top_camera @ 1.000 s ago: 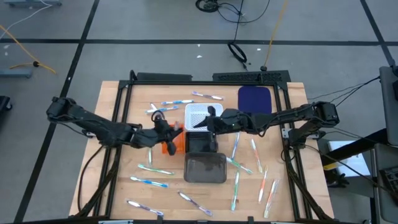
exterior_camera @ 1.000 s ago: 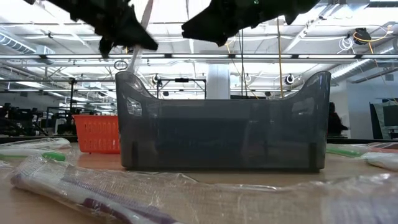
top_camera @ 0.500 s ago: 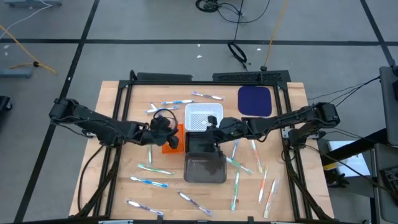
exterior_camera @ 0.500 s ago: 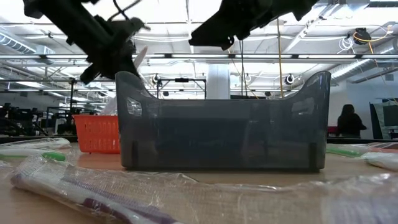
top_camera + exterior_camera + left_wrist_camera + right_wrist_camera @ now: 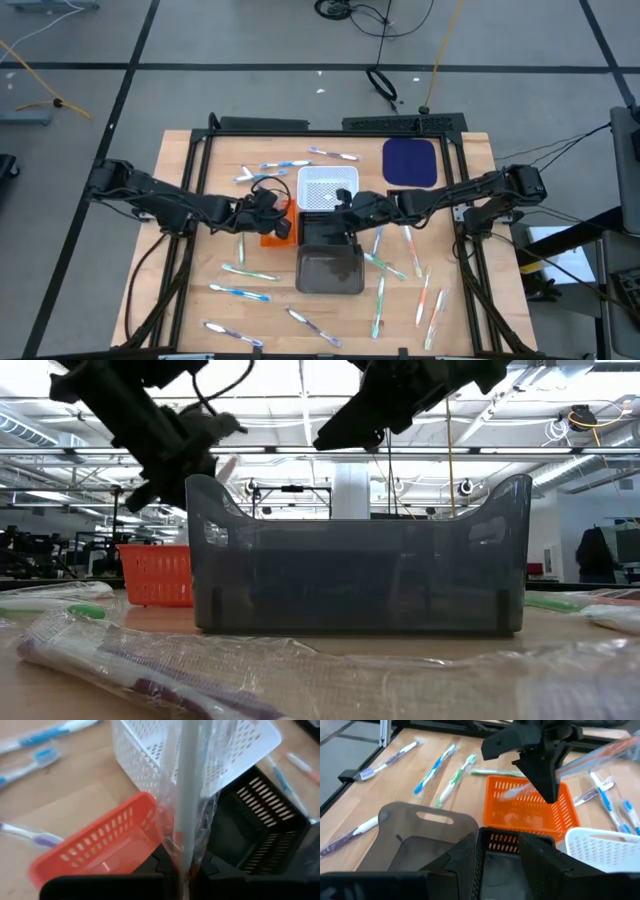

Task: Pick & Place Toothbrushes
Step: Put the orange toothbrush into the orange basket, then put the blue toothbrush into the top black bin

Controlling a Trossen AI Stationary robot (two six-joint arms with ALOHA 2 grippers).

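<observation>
While the left gripper [image 5: 268, 212] hangs over the orange slotted plastic basket [image 5: 275, 228], its fingers are clamped on a clear-wrapped pale toothbrush [image 5: 186, 795] that stands nearly upright between them above the basket's edge. Just beyond it sit a white perforated plastic basket [image 5: 327, 187] and a black slotted basket [image 5: 322, 231], with the smoky grey translucent bin [image 5: 329, 270] alongside. Across from it, the right gripper [image 5: 345, 207] hovers over the black basket with fingers apart and nothing between them. Other wrapped toothbrushes [image 5: 240, 292] lie scattered on the wooden tabletop [image 5: 200, 290] around both tools.
</observation>
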